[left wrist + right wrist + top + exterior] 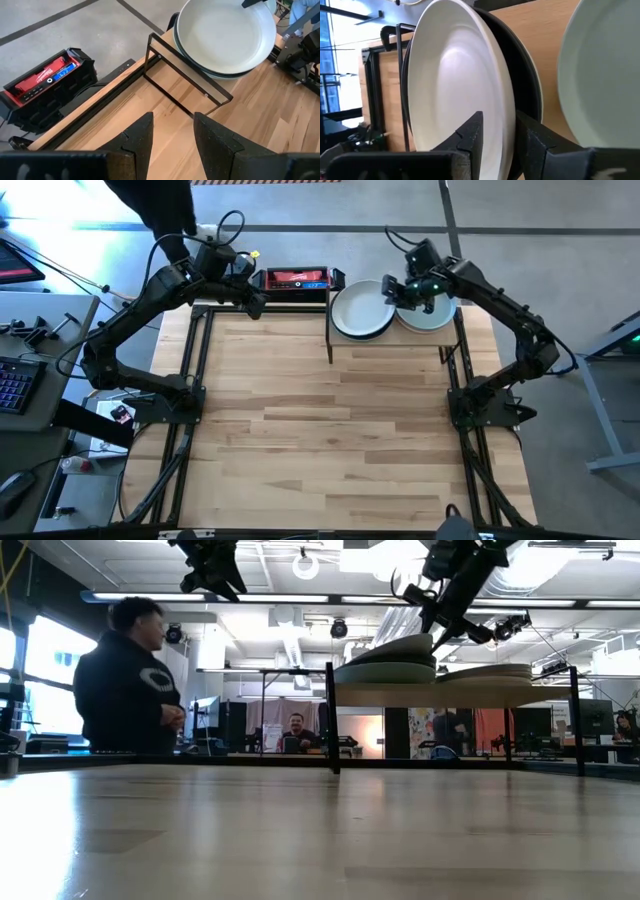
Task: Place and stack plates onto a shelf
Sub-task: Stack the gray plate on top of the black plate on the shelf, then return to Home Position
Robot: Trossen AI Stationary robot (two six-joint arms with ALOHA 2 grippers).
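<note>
The right end effector (405, 292) is hovering at the shelf (340, 348), fingers (470, 137) parted around the rim of the top pale plate (455, 85), which is leaning tilted on the left-hand stack; a second stack (432, 314) is sitting just beside it. The left end effector (252, 298), fingers apart and empty, is waiting at the tabletop's (320, 430) far edge, well apart.
</note>
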